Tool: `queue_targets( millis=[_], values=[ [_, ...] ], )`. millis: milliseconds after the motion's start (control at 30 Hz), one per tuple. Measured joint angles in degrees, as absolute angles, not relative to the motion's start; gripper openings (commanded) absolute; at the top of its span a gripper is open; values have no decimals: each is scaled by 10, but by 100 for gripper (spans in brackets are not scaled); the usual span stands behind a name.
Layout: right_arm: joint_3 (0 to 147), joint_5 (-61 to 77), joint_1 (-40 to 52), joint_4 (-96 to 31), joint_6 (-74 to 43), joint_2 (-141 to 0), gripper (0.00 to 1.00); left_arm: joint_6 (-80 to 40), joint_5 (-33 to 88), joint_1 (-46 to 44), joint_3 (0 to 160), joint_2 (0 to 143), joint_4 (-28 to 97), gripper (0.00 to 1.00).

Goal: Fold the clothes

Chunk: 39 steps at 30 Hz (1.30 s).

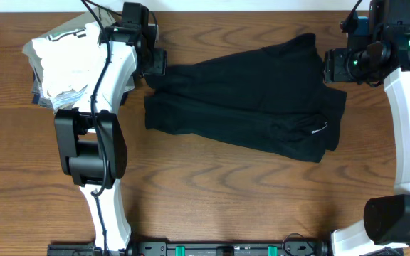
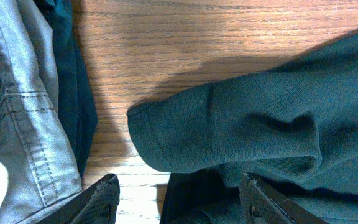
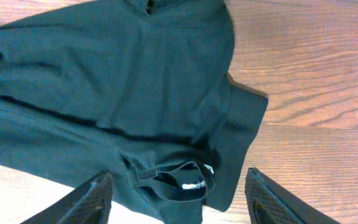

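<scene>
The clothes are one black garment (image 1: 248,99) lying spread across the middle of the table, with a small white logo (image 1: 319,129) near its right end. My left gripper (image 1: 155,64) is open above the garment's left end; in the left wrist view its fingers (image 2: 179,202) straddle a folded hem (image 2: 241,124). My right gripper (image 1: 332,67) is open above the garment's upper right corner. In the right wrist view its fingers (image 3: 179,199) straddle the garment (image 3: 117,81) and a loop with a white label (image 3: 194,185). Neither gripper holds anything.
A stack of folded white, khaki and grey garments (image 1: 62,60) sits at the back left, just left of my left gripper; it also shows in the left wrist view (image 2: 23,106). Bare wooden table (image 1: 226,192) lies in front of the garment.
</scene>
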<state>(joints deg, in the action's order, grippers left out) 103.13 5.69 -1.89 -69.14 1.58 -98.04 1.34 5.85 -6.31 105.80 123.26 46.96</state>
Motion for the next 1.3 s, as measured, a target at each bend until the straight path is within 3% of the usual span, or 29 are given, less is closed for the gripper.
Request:
queue_targets(
  millis=[600, 767, 1167, 1300],
  values=[
    [1031, 57, -19, -692, 21, -980, 66, -55, 58, -60, 1058, 1299, 449, 62],
    [1031, 57, -19, -690, 23, -980, 66, -71, 58, -58, 1058, 1309, 435, 49],
    [1031, 57, -19, -683, 24, -981, 66, -78, 58, -58, 1058, 1327, 413, 33],
    [1031, 57, -19, -683, 24, -981, 66, -77, 58, -58, 1058, 1327, 408, 15]
  ],
)
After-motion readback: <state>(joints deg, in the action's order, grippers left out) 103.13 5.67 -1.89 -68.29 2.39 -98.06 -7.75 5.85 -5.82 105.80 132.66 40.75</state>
